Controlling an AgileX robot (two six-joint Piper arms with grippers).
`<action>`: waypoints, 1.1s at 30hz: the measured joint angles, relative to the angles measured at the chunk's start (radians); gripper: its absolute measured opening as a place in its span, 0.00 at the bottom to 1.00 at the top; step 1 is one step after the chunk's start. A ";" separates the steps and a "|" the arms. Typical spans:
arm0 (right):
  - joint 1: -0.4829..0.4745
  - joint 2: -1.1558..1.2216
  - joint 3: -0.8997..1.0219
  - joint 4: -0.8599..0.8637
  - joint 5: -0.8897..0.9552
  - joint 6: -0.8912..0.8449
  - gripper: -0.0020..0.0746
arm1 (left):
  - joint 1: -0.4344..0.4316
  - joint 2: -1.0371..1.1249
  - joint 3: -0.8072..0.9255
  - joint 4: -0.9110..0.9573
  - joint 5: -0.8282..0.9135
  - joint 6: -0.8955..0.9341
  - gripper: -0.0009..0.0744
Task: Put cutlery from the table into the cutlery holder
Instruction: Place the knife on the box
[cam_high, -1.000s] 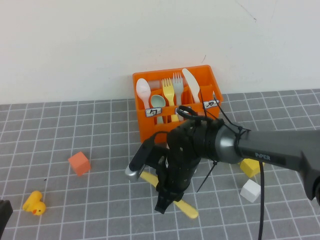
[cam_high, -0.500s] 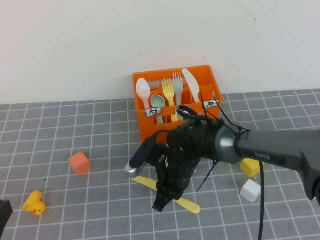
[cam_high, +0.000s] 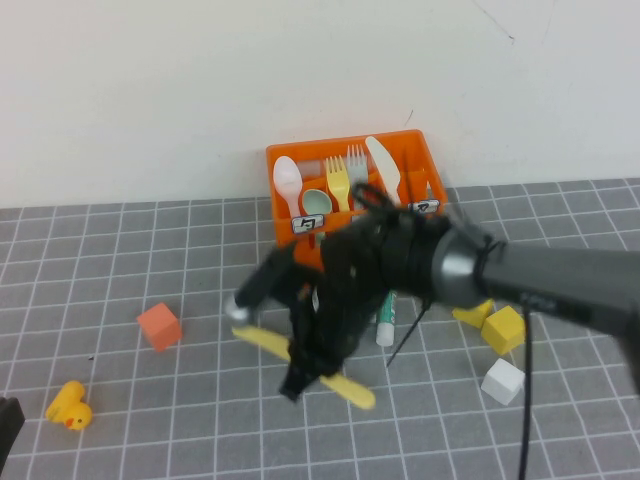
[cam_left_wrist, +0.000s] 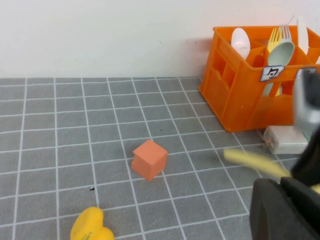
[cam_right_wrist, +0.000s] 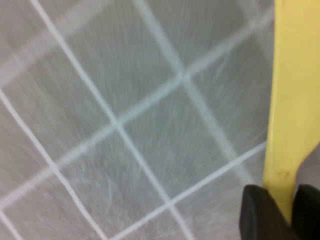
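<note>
A small orange cube (cam_high: 158, 326) is sitting on the grey grid left of centre, well apart from a yellow rubber duck (cam_high: 68, 407) that is lying nearer the front left corner. In the left wrist view the same cube (cam_left_wrist: 149, 159) is standing on one tile with the duck (cam_left_wrist: 93, 226) just in front of it. To the right, a yellow block (cam_high: 503, 329) is resting near a white block (cam_high: 502, 380), and another yellow piece (cam_high: 470, 314) is peeking out just beside the yellow block. A white tube with green marking (cam_high: 386, 322) is lying on the tiles. A plain white wall (cam_high: 200, 80) is rising behind.
</note>
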 joint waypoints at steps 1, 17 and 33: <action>0.000 -0.016 -0.012 0.003 0.005 0.000 0.18 | 0.000 0.000 0.000 0.000 0.000 0.000 0.01; 0.000 -0.356 -0.114 0.006 0.006 -0.096 0.18 | 0.000 0.000 0.000 0.000 -0.003 0.000 0.01; -0.005 -0.502 0.016 -0.021 -0.482 -0.206 0.18 | 0.000 0.000 0.000 0.000 -0.005 0.000 0.01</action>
